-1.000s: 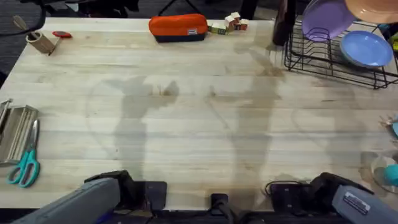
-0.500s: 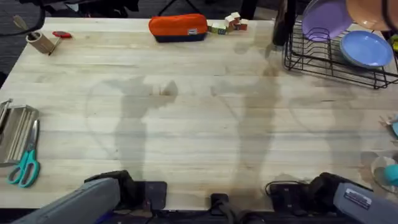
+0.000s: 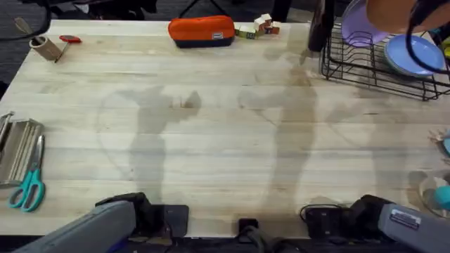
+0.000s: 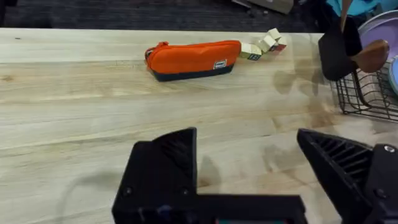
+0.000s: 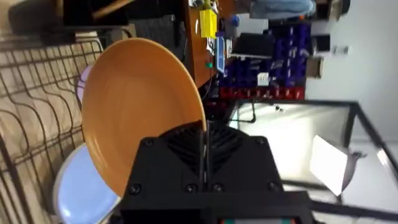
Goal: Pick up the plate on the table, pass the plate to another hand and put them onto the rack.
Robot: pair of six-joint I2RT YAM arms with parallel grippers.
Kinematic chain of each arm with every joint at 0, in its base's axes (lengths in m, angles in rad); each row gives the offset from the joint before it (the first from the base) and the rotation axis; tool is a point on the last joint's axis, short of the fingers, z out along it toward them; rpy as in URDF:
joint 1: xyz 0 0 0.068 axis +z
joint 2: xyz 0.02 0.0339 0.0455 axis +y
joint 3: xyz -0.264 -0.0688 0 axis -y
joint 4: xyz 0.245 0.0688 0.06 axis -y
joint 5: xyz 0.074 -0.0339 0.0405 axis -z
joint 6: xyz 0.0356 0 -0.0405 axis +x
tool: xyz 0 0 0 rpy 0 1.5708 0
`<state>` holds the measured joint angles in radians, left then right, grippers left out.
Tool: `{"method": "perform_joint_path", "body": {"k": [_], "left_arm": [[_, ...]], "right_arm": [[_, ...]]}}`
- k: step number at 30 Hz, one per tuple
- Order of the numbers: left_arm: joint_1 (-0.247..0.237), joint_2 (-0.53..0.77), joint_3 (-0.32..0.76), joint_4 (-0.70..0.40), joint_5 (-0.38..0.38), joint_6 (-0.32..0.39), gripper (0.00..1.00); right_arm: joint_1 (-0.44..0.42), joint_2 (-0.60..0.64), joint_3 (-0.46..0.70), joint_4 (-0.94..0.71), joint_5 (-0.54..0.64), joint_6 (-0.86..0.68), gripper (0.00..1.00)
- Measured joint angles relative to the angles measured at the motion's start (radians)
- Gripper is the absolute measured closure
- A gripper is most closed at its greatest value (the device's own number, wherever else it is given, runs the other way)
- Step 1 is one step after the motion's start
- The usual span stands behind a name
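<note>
The round, glossy orange plate [image 5: 140, 112] is clamped on edge by its rim between the closed black fingers of the right gripper [image 5: 204, 144]. It is held upright above the black wire dish rack [image 3: 376, 63] at the far right corner of the pale wood-plank table [image 3: 225, 133]. In the overhead view the plate appears as an orange arc [image 3: 394, 10] at the top edge, with dark loops in front of it.

Two plates already sit in the rack: a purple plate [image 3: 362, 29] standing in the rear slots and a light blue plate [image 3: 411, 55] leaning beside it, both directly below the held plate. A dark upright object [image 3: 320, 24] stands just beside the rack's near-left corner.

The left gripper [image 4: 249, 155] hovers high over the table with its black fingers spread wide and nothing between them, well apart from the rack.

Other items on the table:
- One orange zipped pouch [image 3: 201, 31] and a small cluster of wooden blocks [image 3: 257, 27] lie along the far edge.
- One small wooden cup [image 3: 46, 48] is at the far left.
- One pair of teal-handled scissors [image 3: 28, 188] lies beside a metal holder [image 3: 17, 147] at the left edge.
</note>
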<state>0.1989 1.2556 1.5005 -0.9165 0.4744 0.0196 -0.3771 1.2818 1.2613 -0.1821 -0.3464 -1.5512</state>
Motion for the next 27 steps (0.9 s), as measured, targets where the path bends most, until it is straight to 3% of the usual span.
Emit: {"method": "perform_joint_path", "body": {"k": [8, 9, 27], "left_arm": [[0.000, 0.000, 0.000, 0.000, 0.000, 0.000, 0.006], [0.000, 0.000, 0.000, 0.000, 0.000, 0.000, 0.006], [0.000, 0.000, 0.000, 0.000, -0.028, 0.000, 0.006]], "right_arm": [[0.000, 0.080, 0.000, 0.002, -0.021, -0.200, 0.973], [0.000, 0.137, 0.000, 0.003, -0.021, -0.256, 0.973], [0.000, 0.254, 0.000, -0.030, -0.021, -0.290, 0.974]]}}
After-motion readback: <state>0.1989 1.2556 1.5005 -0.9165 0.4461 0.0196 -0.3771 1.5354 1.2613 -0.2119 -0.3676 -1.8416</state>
